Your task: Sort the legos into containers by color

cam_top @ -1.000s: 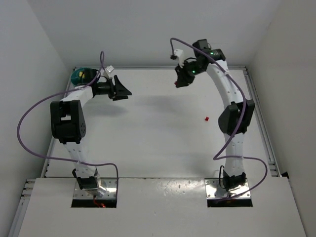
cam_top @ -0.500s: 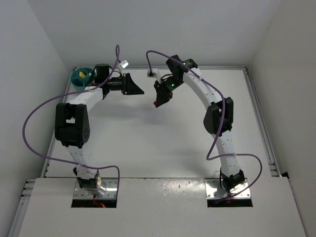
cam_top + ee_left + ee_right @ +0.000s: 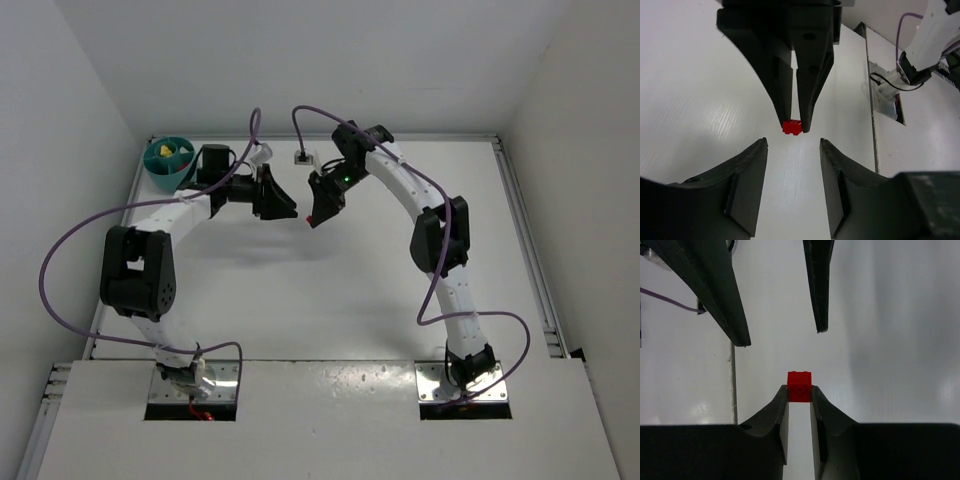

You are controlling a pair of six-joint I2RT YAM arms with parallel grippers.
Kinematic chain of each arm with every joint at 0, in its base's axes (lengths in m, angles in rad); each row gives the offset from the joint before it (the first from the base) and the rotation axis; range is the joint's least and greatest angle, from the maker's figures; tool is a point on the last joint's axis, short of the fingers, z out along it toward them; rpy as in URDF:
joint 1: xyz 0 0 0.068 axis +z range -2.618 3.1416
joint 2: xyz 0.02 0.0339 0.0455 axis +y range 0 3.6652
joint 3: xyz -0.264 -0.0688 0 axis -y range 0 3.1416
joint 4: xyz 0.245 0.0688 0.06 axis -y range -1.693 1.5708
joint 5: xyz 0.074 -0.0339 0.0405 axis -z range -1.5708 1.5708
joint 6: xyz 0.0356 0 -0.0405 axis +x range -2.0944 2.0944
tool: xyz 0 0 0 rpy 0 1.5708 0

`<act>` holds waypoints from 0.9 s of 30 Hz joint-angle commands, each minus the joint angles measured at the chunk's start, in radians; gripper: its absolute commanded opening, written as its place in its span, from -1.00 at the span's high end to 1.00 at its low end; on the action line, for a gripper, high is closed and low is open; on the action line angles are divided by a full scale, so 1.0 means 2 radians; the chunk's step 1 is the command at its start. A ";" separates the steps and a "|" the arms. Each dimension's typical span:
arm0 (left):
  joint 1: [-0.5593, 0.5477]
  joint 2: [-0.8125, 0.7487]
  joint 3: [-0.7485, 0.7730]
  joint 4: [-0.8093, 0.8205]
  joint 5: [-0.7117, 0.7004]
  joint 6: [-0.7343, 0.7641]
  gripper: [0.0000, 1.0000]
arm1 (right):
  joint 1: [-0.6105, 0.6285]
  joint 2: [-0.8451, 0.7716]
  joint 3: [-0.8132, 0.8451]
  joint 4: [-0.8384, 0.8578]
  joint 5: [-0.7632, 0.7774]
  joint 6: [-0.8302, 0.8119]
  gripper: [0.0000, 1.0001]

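White table (image 3: 330, 290); teal bowl (image 3: 158, 166), far-left corner

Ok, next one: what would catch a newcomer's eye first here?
At the far middle of the table, the right gripper, shut on a red lego, faces the open left gripper nearly tip to tip. A teal bowl with something yellow inside sits at the far left corner.

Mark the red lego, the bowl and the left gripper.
red lego (image 3: 799, 385): right wrist view, its front face.
bowl (image 3: 168, 177): top view, its outer wall.
left gripper (image 3: 792, 143): left wrist view, gap between fingertips.
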 commanded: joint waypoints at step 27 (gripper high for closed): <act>-0.011 0.018 0.021 -0.136 0.094 0.198 0.05 | 0.043 -0.013 0.043 -0.032 -0.011 -0.113 0.86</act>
